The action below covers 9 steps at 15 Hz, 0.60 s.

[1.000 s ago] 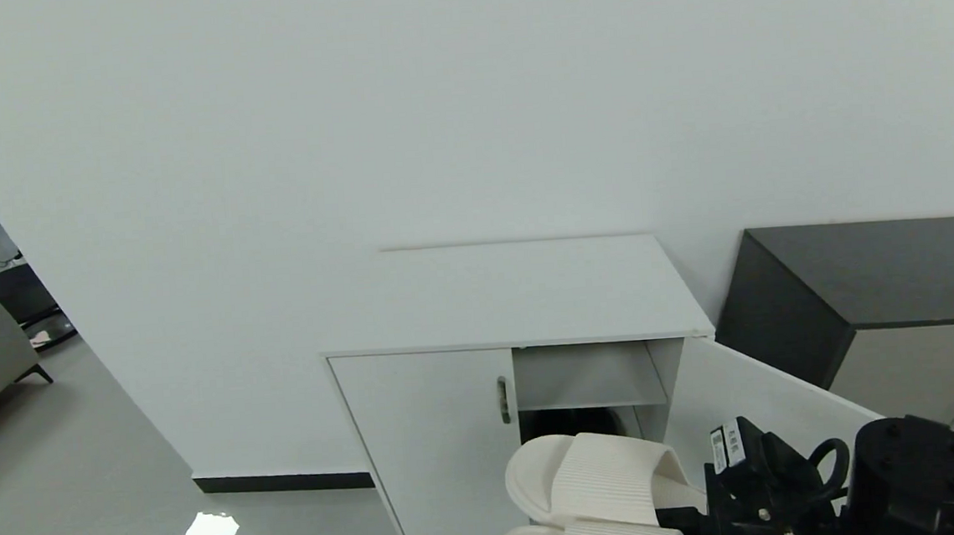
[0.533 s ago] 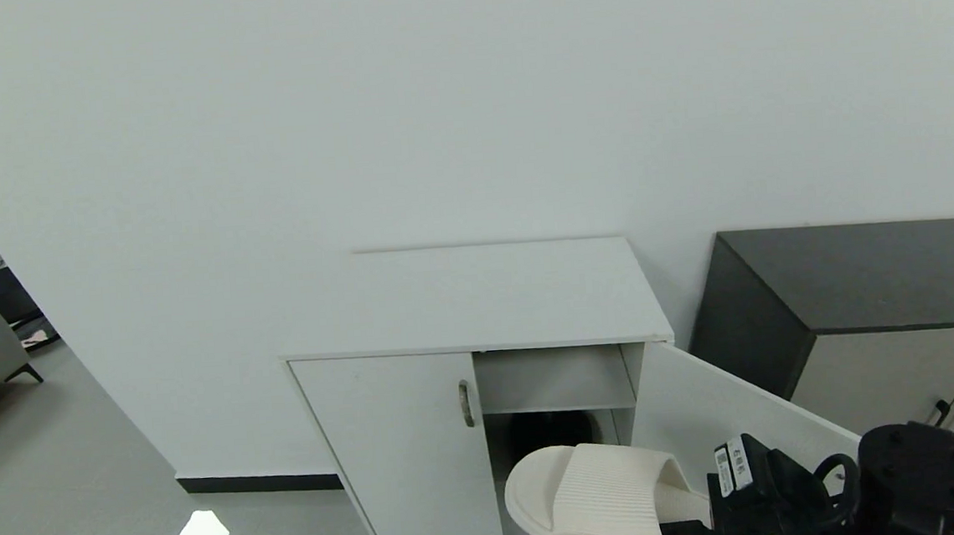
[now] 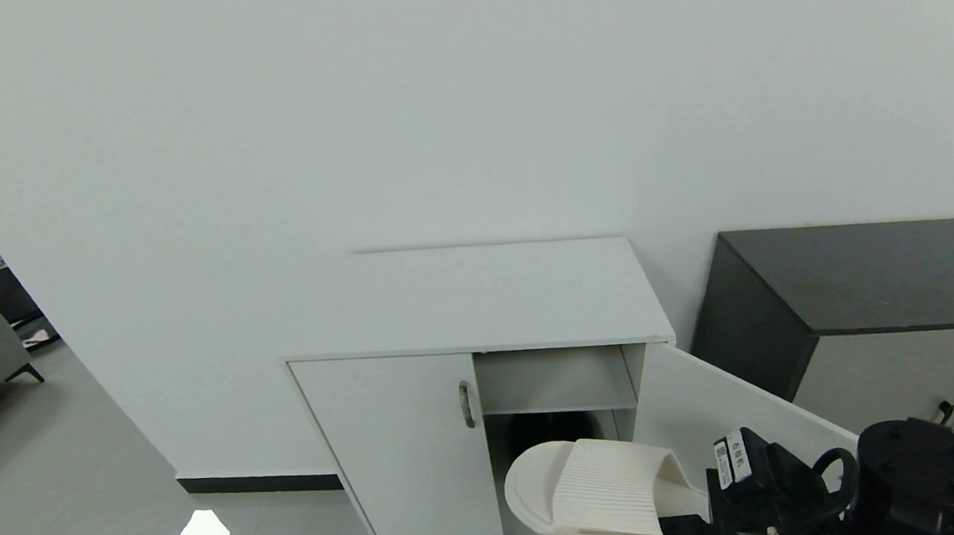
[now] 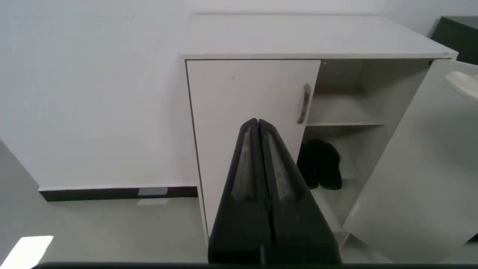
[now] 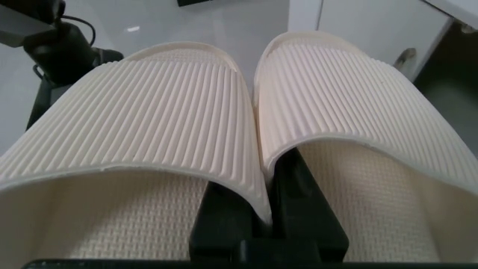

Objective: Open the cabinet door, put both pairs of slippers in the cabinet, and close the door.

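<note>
Right gripper [image 5: 272, 213] clamps the pair of cream ribbed slippers [image 3: 610, 485] side by side, just in front of the white cabinet [image 3: 496, 300]. Its right door [image 3: 705, 403] stands open. Black slippers [image 4: 320, 163] sit inside, below the shelf [image 4: 347, 119]. Left gripper [image 4: 259, 172] has its fingers pressed together, empty, and faces the closed left door [image 4: 250, 97].

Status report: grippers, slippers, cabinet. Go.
Left gripper shut, empty. Right gripper shut on cream slippers, held before the cabinet. Right door open, left door closed; black slippers inside, under the shelf.
</note>
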Tool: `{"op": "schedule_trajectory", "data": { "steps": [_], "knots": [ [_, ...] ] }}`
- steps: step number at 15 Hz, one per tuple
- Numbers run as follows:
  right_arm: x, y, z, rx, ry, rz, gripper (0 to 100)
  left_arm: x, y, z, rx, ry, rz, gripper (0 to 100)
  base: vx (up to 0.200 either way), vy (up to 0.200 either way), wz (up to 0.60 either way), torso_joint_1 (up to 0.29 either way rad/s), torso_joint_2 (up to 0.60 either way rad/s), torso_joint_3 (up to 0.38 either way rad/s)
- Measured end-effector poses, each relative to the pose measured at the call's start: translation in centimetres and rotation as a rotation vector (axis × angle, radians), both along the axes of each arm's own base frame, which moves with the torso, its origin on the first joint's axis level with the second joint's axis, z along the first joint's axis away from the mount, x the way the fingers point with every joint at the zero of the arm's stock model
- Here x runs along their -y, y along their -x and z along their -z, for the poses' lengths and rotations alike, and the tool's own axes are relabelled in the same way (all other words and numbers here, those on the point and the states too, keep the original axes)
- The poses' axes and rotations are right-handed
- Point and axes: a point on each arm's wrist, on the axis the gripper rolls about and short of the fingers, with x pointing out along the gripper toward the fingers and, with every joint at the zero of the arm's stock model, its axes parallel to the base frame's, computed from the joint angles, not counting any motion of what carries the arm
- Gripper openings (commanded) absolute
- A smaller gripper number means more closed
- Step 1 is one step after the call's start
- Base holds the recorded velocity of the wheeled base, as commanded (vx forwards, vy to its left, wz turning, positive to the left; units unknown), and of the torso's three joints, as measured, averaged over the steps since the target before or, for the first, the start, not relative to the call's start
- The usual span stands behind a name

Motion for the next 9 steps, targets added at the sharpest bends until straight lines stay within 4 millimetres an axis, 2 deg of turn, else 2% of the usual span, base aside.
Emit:
{"op": "schedule_trajectory", "data": {
  "steps": [6,9],
  "knots": [
    [-0.02,-0.04,0.06,-0.005,0.001,0.0,0,0.0,0.0,0.0,0.0,0.0,0.0,0,0.0,0.0,0.0,-0.174,0.38,0.2],
    [-0.02,-0.04,0.06,-0.005,0.001,0.001,0,0.0,0.0,0.01,-0.001,0.0,0.0,0,0.0,0.0,0.0,-0.24,0.53,0.281]
  ]
}}
